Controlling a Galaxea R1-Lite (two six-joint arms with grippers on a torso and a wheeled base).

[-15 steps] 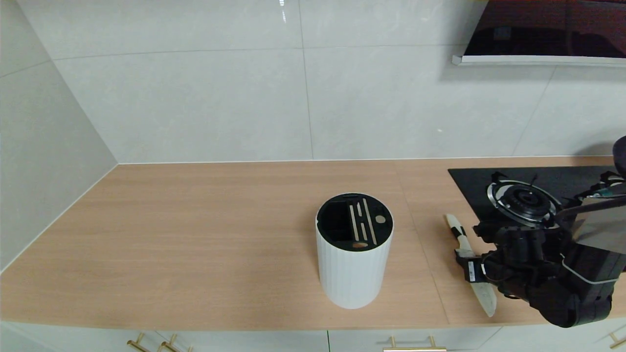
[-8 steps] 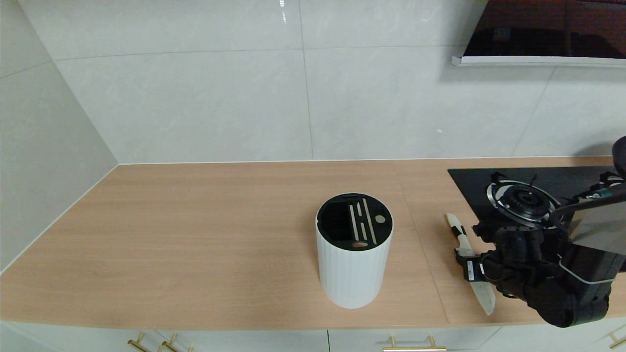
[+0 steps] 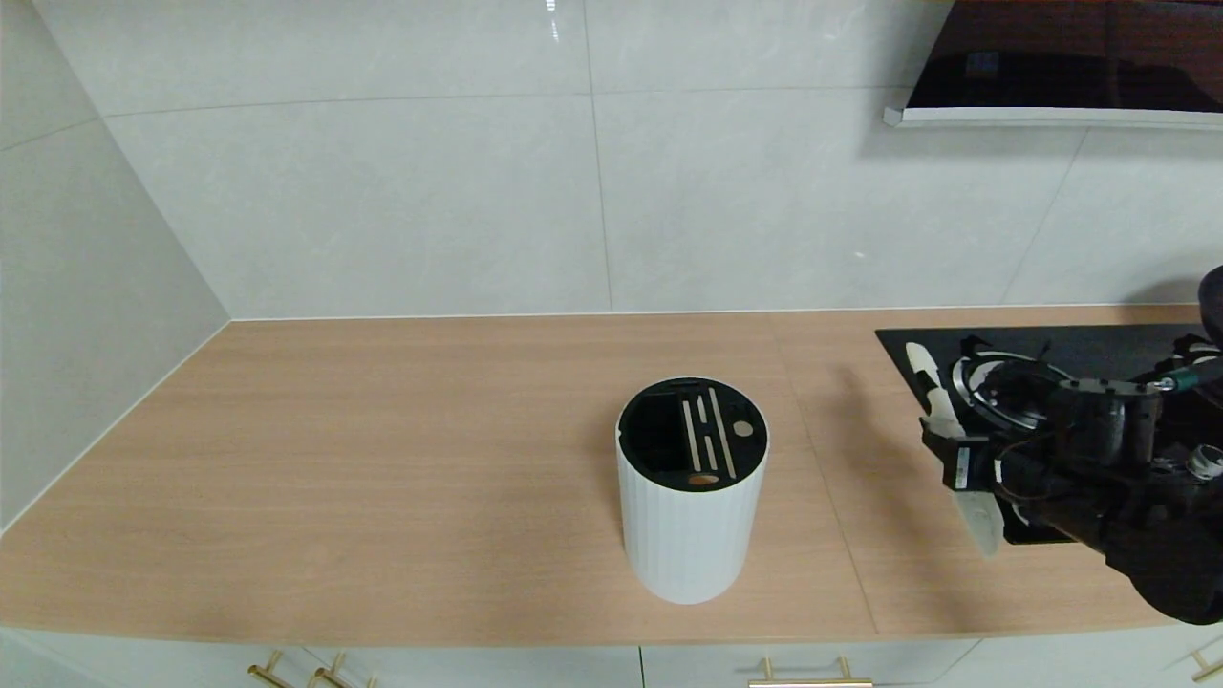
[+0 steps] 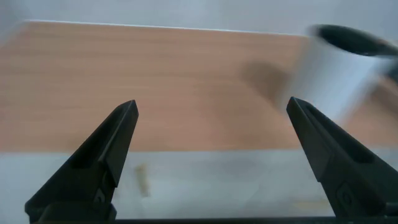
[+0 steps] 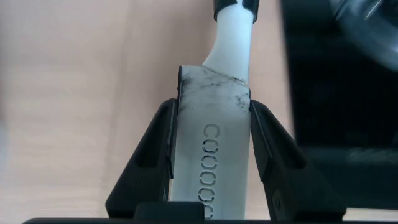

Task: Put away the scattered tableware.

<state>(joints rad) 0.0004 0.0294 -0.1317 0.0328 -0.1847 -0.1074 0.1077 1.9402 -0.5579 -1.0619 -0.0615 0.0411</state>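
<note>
Head view, entry by item.

1. Ceramic knife [image 3: 981,516]: white handle, pale marbled blade. It is carried off the countertop [image 3: 382,459], over the front left corner of the gas hob [image 3: 1099,344]. The handle points to the back wall and the blade tip to the front edge. It lies near level, not tip-down.

2. Right gripper [image 3: 960,459]: clamped on the knife. The right wrist view shows both fingers pressed across the blade's width, just beside the handle joint.

3. Knife block [image 3: 690,516]: white ribbed cylinder with a black top, upright near the front edge at mid-counter and well apart from the knife. Its top has several narrow slots [image 3: 707,435] running front to back, a wide opening to their left and a round hole to their right.

4. Left gripper [image 4: 211,104]: fingers spread wide, holding nothing, hanging by the counter's front edge with the block off to one side.

Handling note, as a judgement: the step in hand is the carry to the block.
- Turn the blade tip-down before it arrives.
- Square the blade's flat to a slot's run.
- Centre over the slot from above, then lower straight.
- A slanted entry would likely catch the slot rim or tip the block.
- The smooth blade is gripped across its width, so it may pivot. Slow wrist turns seem wise.
</note>
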